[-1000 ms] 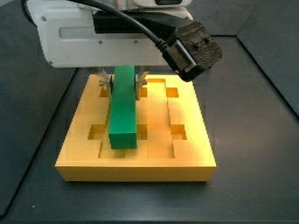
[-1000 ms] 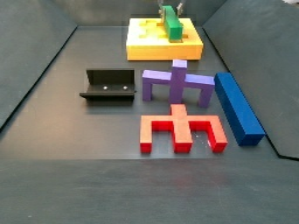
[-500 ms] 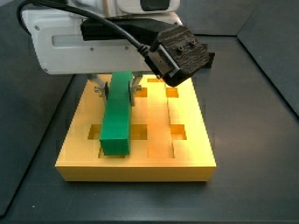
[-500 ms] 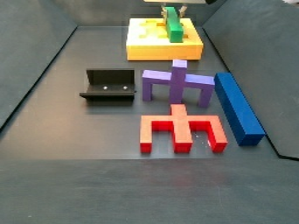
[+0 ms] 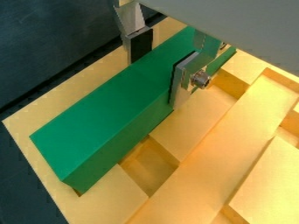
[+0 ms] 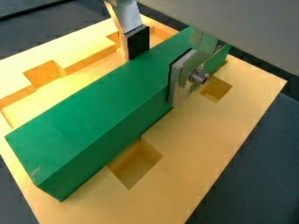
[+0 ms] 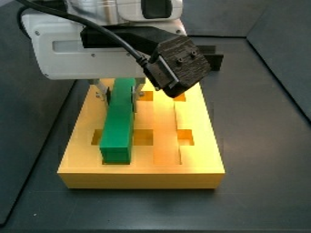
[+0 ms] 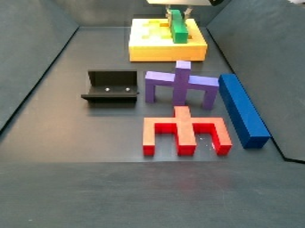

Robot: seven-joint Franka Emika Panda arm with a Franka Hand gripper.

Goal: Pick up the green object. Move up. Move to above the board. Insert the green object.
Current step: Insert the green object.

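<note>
The green object [image 7: 119,123] is a long green bar lying lengthwise over the left part of the yellow-orange board [image 7: 201,127]. It is low on the board's surface. My gripper [image 7: 123,90] is above the board's far half. In both wrist views the gripper [image 5: 160,74] [image 6: 156,77] straddles the bar [image 5: 105,122] [image 6: 93,131], a finger against each long side, and is shut on it. Square holes [image 6: 138,162] show beside the bar. In a side view the bar [image 8: 177,25] and board [image 8: 167,49] are at the far end of the floor.
A dark fixture [image 8: 110,87] stands left of the middle. A purple piece [image 8: 181,85], a red piece [image 8: 185,131] and a blue bar [image 8: 242,109] lie on the floor nearer than the board. Dark walls edge the floor.
My gripper has kept the green bar over the board's left side and lowered it closer to the surface.
</note>
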